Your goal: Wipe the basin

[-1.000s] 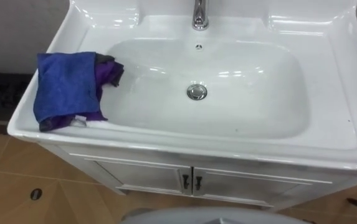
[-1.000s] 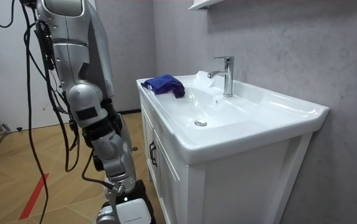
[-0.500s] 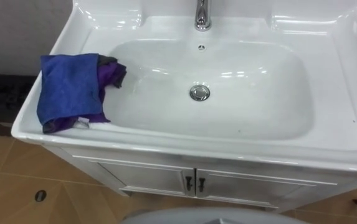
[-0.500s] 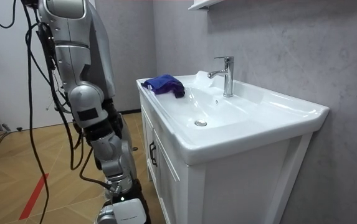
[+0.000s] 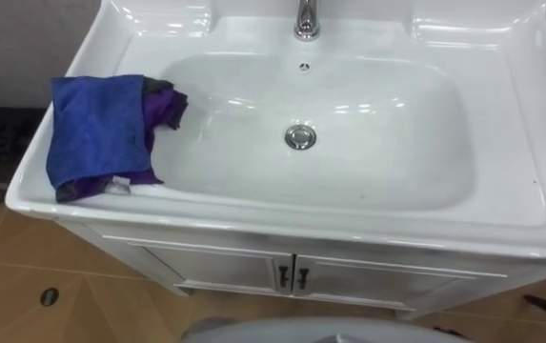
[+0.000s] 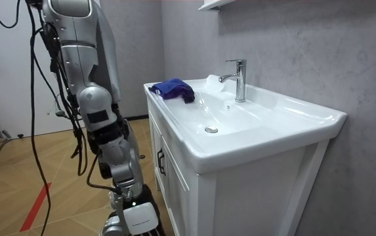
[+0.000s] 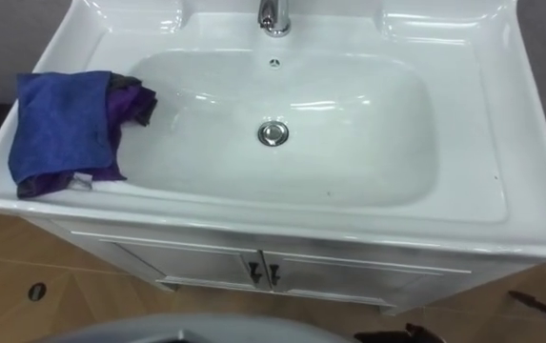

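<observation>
Unmoved, blue cloth [image 5: 96, 133] on basin [image 5: 515, 114] left rim (purple fold dipping inward), robot hand state unclear

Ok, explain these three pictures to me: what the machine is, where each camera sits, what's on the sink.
It is a two-legged humanoid robot. The room view, from a camera standing aside, shows it upright on the wooden floor beside a white vanity. The two eye views come from its head camera, looking down on one scene. There is the white basin, a tap at the back, a drain in the middle. A blue cloth, purple fabric bunched under it, lies loose on the basin's left rim, with nothing gripping it.
</observation>
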You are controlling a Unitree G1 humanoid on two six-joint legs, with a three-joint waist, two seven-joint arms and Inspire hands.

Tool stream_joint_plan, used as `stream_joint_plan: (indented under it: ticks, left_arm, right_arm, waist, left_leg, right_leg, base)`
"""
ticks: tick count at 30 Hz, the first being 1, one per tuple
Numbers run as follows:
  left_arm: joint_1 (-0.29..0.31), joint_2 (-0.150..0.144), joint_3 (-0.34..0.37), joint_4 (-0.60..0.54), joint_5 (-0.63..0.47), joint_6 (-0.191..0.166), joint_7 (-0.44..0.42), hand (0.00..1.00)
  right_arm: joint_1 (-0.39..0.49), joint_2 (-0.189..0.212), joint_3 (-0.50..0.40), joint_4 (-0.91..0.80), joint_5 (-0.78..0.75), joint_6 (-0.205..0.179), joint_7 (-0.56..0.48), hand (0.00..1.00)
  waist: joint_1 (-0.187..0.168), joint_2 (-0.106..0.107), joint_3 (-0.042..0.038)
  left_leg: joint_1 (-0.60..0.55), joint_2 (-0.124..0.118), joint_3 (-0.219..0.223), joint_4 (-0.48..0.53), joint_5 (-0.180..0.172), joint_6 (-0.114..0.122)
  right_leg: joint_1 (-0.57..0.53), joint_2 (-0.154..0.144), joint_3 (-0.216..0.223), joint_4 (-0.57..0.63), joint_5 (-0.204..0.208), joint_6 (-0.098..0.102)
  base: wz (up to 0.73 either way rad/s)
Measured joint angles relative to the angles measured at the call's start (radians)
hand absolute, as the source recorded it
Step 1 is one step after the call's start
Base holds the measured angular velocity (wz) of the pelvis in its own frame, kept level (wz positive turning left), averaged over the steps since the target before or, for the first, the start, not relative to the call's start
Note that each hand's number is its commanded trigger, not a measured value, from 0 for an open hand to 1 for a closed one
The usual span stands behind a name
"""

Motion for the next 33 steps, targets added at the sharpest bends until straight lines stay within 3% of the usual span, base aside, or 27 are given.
stream_joint_plan:
  ticks: [10,21,26,28,33]
  left_arm:
    - [-0.055,-0.002,-0.036,0.005,0.002,-0.047,-0.075,0.00]
    - [-0.039,0.015,-0.036,0.007,-0.053,-0.050,-0.152,0.00]
    - [-0.039,0.020,-0.036,0.006,-0.052,-0.050,-0.184,0.00]
    - [-0.039,0.021,-0.037,0.006,-0.051,-0.050,-0.193,0.00]
    - [-0.040,0.023,-0.058,0.005,-0.051,-0.050,-0.194,0.00]
  right_arm:
    - [-0.005,0.003,0.044,0.006,0.000,-0.047,0.000,0.00]
    - [-0.003,0.003,0.045,0.011,-0.010,-0.049,0.001,0.00]
    - [0.001,0.002,0.045,0.004,-0.009,-0.049,0.001,0.00]
    - [0.001,0.002,0.046,0.004,-0.010,-0.050,0.000,0.00]
    - [0.000,0.002,0.051,0.004,-0.010,-0.050,-0.007,0.00]
  waist:
    - [-0.017,-0.009,-0.0032]
    - [-0.024,-0.004,-0.0005]
    - [-0.023,-0.005,-0.0038]
    - [-0.022,-0.002,-0.0096]
    - [-0.022,-0.001,-0.0081]
  left_leg:
    - [0.001,0.004,0.013,-0.008,-0.002,-0.001]
    - [0.005,0.005,0.028,-0.007,-0.005,0.004]
    - [0.004,0.005,0.029,-0.007,-0.005,0.004]
    - [0.004,0.005,0.032,-0.009,-0.005,0.004]
    - [0.013,0.005,0.045,-0.012,-0.005,0.004]
  right_leg:
    - [-0.014,0.001,0.013,0.006,0.002,0.000]
    - [-0.016,0.001,0.029,0.005,0.015,0.003]
    - [-0.019,0.001,0.031,0.004,0.015,0.003]
    - [-0.021,0.001,0.034,0.004,0.015,0.003]
    - [-0.021,0.001,0.052,0.004,0.016,0.004]
  base:
    - [-0.03]
    - [-0.04]
    - [0.00]
    - [-0.02]
    - [-0.09]
